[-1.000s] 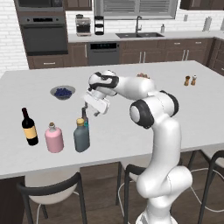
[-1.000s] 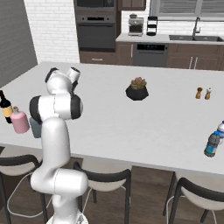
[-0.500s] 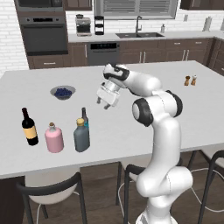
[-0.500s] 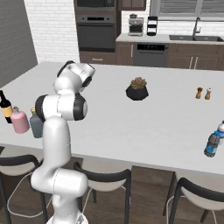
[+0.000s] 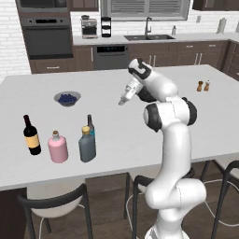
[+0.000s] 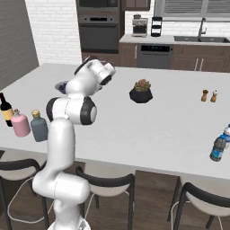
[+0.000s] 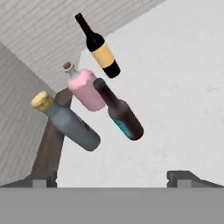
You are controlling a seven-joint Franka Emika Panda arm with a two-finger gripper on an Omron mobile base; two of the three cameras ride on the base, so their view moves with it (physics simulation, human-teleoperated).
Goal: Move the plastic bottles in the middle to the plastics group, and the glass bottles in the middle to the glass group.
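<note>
The gripper [image 5: 122, 101] has swung up and back toward the middle of the table [image 5: 140, 140] over the last second; a second ago it hung low just above the cluster at the near left edge, by the slim dark brown bottle [image 5: 90, 125]. Now it hovers high, jaws spread wide, holding nothing.

Judgement: the brown bottle looks just delivered, so the glass part of the task reads as done. The pink bottle [image 5: 58, 147] and the brown one both stand with the glass group, i.e. the wine bottle [image 5: 31, 136] and the grey flask [image 5: 87, 144]. The brown bottle sits just behind the flask, close but whether touching I cannot tell (flask partly hides it in the left base view). The hand view shows all four together: wine bottle [image 7: 97, 46], pink bottle [image 7: 84, 88], brown bottle [image 7: 119, 110], flask [image 7: 68, 122].

Orientation: every bottle is upright, long axis vertical, neck or stopper up. They appear slanted in the hand view purely from camera tilt.

What is left: the small water bottle [image 6: 220, 143] with the blue label stands upright near the front right edge of the table, well apart from the gripper and the glass cluster. Whether that spot already counts as the plastics group I cannot tell. If not, it would be the next pick, a long reach to the right.
</note>
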